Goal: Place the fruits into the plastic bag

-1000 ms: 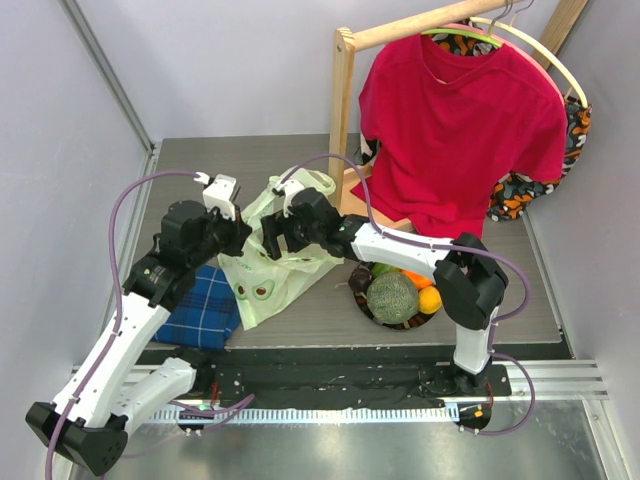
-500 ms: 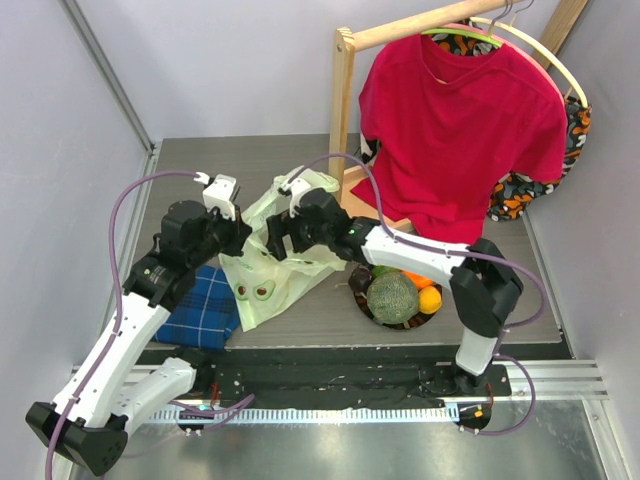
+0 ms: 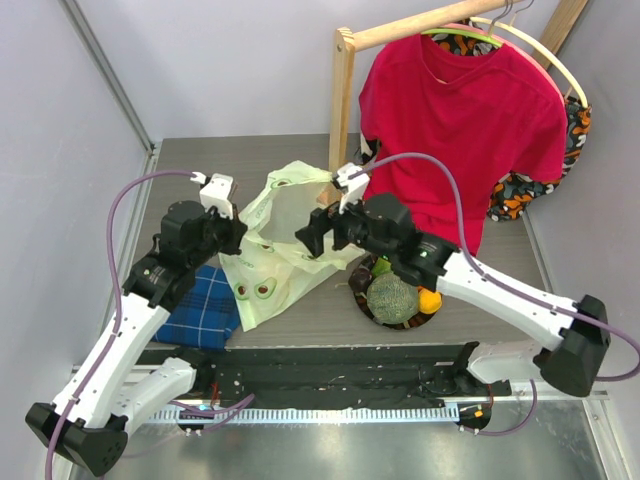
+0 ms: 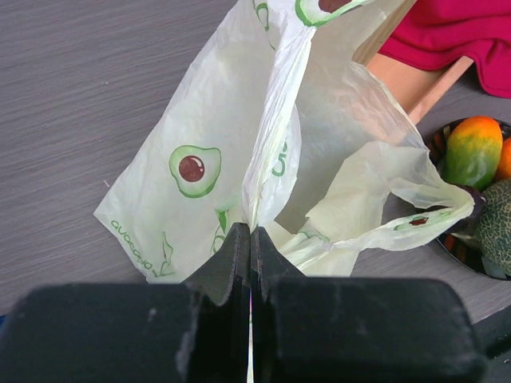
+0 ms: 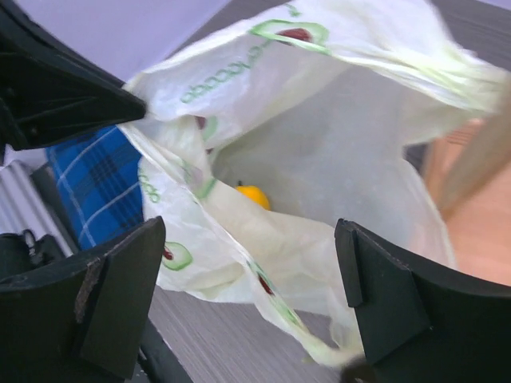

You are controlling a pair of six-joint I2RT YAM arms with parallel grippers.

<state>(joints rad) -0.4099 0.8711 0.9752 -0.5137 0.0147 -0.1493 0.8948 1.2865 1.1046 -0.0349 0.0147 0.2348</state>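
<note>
Left wrist view has the left gripper clamped tight on a fold of the plastic bag, holding that side up. On the right wrist cam, the right gripper has its jaws spread wide with nothing between them, pointing at the bag's open mouth, and there's a small orange inside. From up top, the melon sits on the plate just right of the bag, with a blue plaid cloth on its left.

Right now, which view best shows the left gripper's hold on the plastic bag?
Left wrist: the left gripper is shut on a fold of the plastic bag, seen close. Top external shows only the gripper's body at the bag's edge; right wrist catches its dark tip against the plastic.
</note>
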